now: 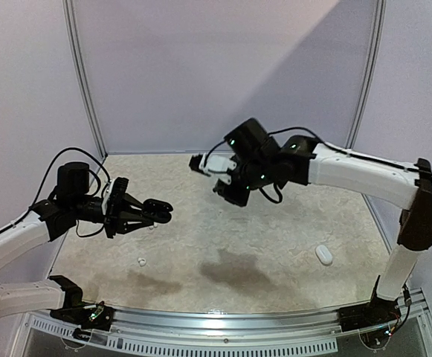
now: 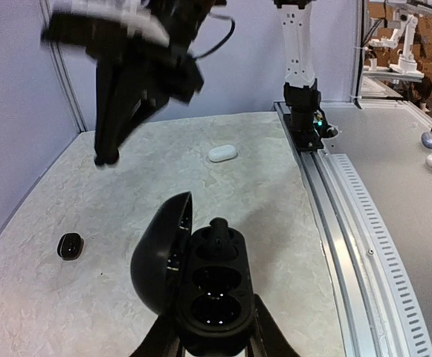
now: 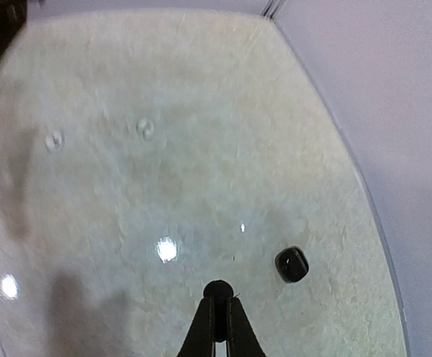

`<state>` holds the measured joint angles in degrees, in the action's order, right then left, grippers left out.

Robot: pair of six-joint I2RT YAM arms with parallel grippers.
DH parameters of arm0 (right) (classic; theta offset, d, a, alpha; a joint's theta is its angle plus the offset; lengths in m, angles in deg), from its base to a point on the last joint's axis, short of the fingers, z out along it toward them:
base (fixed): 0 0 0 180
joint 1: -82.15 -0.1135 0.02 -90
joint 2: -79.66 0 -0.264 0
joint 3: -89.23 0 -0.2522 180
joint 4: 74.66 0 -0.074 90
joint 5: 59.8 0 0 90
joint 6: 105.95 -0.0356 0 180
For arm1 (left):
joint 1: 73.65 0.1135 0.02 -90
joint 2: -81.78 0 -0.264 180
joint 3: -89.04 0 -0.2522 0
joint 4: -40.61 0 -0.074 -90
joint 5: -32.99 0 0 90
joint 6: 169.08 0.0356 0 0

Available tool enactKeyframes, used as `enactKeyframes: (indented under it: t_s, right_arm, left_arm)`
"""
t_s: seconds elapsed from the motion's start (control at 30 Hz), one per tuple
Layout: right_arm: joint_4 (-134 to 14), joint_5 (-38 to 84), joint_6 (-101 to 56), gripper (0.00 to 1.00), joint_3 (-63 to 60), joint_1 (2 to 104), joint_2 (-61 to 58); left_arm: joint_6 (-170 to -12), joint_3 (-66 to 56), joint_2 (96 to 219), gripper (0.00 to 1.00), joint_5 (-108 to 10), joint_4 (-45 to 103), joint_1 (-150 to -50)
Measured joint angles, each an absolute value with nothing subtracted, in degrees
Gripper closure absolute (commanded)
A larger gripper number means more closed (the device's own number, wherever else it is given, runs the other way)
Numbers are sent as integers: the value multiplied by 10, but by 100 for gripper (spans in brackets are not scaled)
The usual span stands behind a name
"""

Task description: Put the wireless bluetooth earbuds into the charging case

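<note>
I am looking first at the left gripper (image 2: 214, 338), right under its wrist camera. Its fingers (image 2: 269, 338) are standing narrowly apart and clamping the near end of the black charging case (image 2: 214, 297) from both sides. The case's lid (image 2: 160, 253) is hanging open to the left in that view. One black earbud (image 2: 219, 232) is sitting in the far end of the case, and the two wells nearer the camera are showing dark and hollow.

A small closed black case (image 2: 71, 245) is lying on the table (image 2: 260, 193) to the left of the open one. A closed white case (image 2: 223, 153) is lying beyond it.

The right gripper (image 2: 107, 158) is hanging above the table beyond the case and to its left, pointing down. Its fingers (image 3: 201, 327) are pressing together. A small dark rounded knob is sitting at their tips (earbud or pad, I cannot tell).

Its wrist camera is also showing two white earbuds (image 3: 54, 140) on the table, well apart from the case.
</note>
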<state>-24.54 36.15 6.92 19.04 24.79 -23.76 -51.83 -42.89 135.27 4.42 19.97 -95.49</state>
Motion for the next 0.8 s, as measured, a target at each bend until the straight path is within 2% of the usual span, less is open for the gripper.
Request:
enactKeyframes:
  t_s: [0.27,0.5,0.8]
  right_arm:
    - [-309,251,-30,100,238,221,-162]
    - [-313,165,-32,100,325,146,-230]
    - [-262,164,-11,100,409,128,-314]
  left_arm:
    - [-560,-434,1357,100,40,238,-955]
    - [-562,-434,1357,100,41,245,-955]
    - [-549,-434,1351,100,42,241,-957]
